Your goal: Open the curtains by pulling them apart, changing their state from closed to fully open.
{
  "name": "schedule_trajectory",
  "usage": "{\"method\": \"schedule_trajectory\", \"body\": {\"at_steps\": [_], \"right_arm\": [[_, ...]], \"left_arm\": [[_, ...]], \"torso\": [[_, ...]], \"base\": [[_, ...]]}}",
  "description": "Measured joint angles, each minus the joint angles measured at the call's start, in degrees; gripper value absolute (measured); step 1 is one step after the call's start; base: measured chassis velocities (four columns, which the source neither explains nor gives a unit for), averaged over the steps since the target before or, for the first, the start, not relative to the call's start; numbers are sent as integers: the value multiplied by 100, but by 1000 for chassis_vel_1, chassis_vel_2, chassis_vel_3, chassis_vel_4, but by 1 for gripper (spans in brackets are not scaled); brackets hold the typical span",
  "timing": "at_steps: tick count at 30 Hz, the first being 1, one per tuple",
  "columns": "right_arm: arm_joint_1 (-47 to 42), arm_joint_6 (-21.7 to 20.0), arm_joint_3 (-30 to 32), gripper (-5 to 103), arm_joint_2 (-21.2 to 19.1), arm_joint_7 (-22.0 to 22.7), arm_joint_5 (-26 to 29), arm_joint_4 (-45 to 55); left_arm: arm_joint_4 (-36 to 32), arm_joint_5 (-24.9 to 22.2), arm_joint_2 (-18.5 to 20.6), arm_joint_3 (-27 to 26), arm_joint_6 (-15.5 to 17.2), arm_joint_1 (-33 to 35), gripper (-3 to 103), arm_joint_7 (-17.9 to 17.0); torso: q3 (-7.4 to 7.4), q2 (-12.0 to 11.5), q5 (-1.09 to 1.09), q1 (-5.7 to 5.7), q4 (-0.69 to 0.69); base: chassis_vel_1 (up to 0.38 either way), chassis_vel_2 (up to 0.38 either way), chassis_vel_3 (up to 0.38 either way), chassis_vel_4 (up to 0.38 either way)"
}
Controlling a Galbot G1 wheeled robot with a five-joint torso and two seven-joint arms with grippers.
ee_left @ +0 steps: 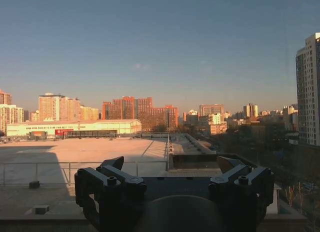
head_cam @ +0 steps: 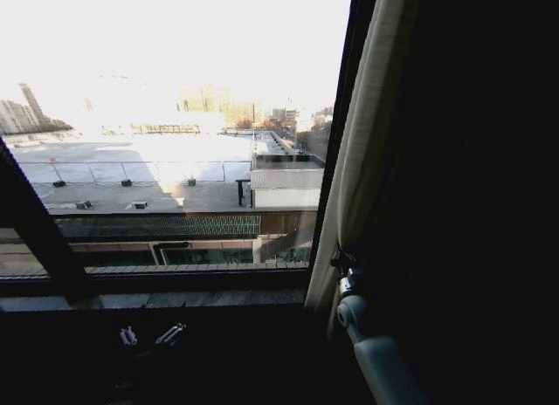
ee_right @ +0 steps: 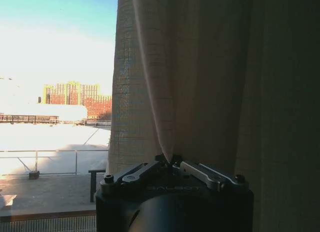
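A cream pleated curtain hangs bunched at the right side of the window. In the head view my right gripper reaches up to its fabric. The right wrist view shows that gripper shut on a fold of the curtain, fingertips meeting in the fabric. My left gripper sits low in the dark below the sill, left of centre. Through the left wrist view, the left gripper faces the bare glass, open with nothing between its fingers.
A black window frame bar slants across the left of the glass, and an upright one stands beside the curtain. The window sill runs below. Right of the curtain all is dark. Rooftops lie outside.
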Motion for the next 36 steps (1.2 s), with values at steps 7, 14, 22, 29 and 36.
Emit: {"method": "schedule_trajectory", "body": {"at_steps": [7,14,22,29,36], "right_arm": [[-20,-13,0,0,4,-3,23,32],[-63,-17,30,0,-24,-2,29,89],[-74,-8,33,0,-27,-1,18,98],[-47,49,41,0,-40,15,-5,22],[177,39,435,0,-129,19,33,-295]], "left_arm": [[-17,0,-5,-5,-11,21,100,0],[-25,0,-11,-1,-25,25,100,0],[-32,0,-17,2,-38,28,100,0],[-26,-1,-33,13,-106,55,100,16],[-17,0,-24,10,-129,73,100,13]], "torso": [[0,0,0,0,0],[0,0,-1,0,0],[0,0,1,0,0],[1,0,5,0,-2],[0,0,-6,0,2]], "base": [[0,0,0,0],[-95,-95,106,97],[-244,-221,231,222],[-201,-206,200,199],[-2,-9,14,14]]}}
